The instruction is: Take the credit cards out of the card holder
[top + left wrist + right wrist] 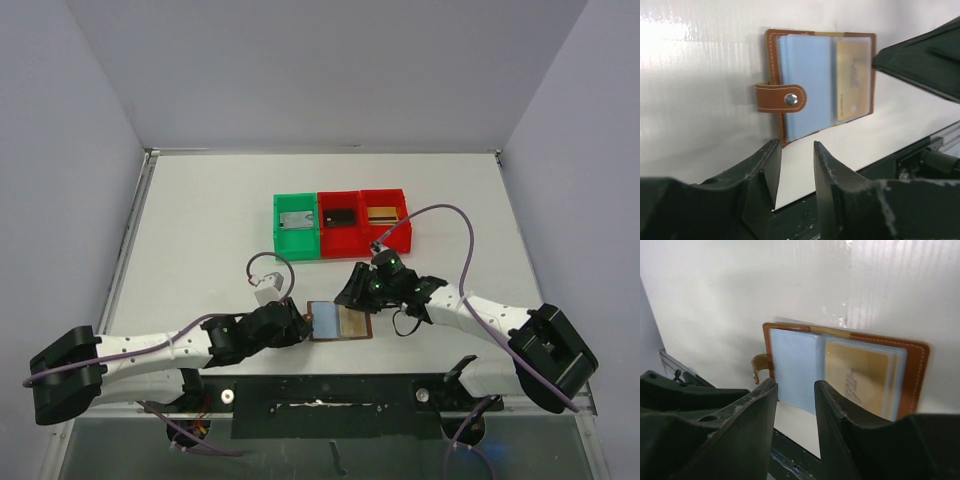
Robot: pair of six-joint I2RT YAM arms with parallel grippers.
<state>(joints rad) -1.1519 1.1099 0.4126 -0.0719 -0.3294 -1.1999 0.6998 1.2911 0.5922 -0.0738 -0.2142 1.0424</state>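
An open brown leather card holder (pixel 340 322) lies flat, just ahead of both grippers. The left gripper (pixel 796 150) and right gripper (pixel 796 387) hover with jaws parted, holding nothing. A gold credit card (pixel 854 80) sits tucked inside. It is probably thin, stiff and slippery, best pinched by whichever edge peeks out.

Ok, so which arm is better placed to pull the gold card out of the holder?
Right. The right gripper hovers open beside the card holder half showing the gold card. The left gripper sits at the strap side, across the blue pocket.
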